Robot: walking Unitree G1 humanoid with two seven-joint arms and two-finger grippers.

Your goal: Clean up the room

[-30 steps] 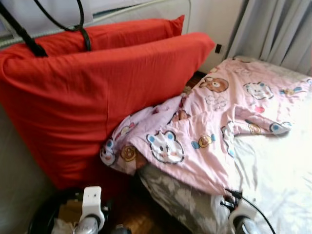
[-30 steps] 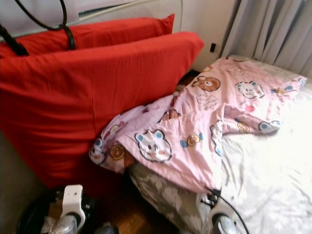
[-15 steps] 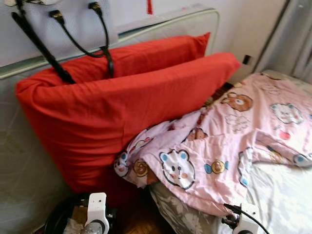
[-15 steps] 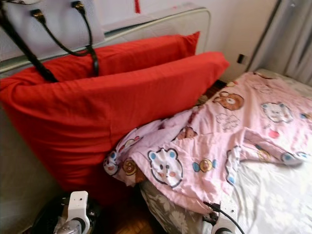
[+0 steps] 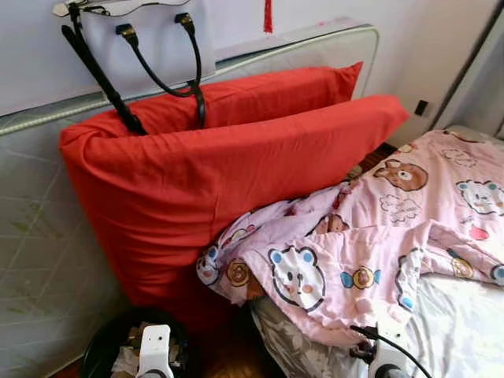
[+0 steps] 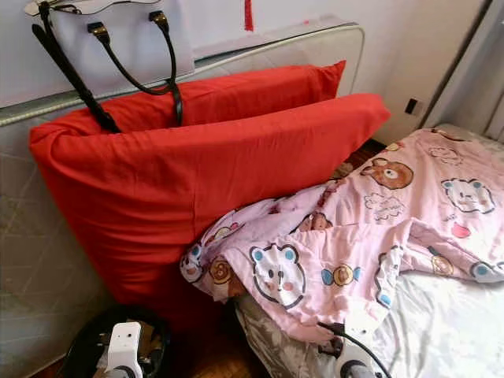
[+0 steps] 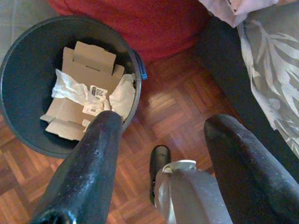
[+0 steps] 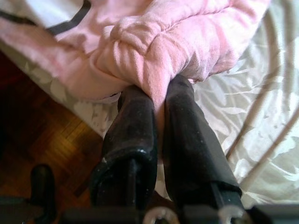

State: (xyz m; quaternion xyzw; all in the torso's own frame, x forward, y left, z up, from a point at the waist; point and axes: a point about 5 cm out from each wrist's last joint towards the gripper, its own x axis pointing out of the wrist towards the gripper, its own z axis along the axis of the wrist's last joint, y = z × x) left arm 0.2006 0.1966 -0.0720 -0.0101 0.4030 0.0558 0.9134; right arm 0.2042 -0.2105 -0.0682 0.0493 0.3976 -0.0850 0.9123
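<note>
- The pink blanket point(image 5: 370, 244), printed with cartoon bears, lies rumpled across the near corner of the bed point(image 5: 465, 315), its bunched edge spilling over the side beside the red cushion.
- Right gripper point(image 8: 159, 107) is clamped on it: 2 black fingers pinch a thick fold of the pink fabric at the blanket's near hem, just above the grey leaf-print sheet point(image 8: 243, 126).
- Handling call: soft, light, floppy stuff. It'll drape and drag rather than lift as a piece, so a bunched fold like this one looks like the sensible hold; a single thin layer could slip out.
- Left gripper point(image 7: 159, 154) hangs low with its fingers spread apart and nothing between them, over the parquet floor point(image 7: 177, 107).
- Right below it sits a dark round bin point(image 7: 18, 107) holding flattened cardboard and crumpled paper.
- A big red cushion point(image 5: 236, 173), folded double, stands on edge against a pale mattress point(image 5: 39, 236) propped at the wall; the blanket touches its front half.
- A white handbag point(image 5: 150, 39) with black straps hangs over the mattress top.
- Watch-out: tugging the blanket could snag it on the cushion or the bed corner.
</note>
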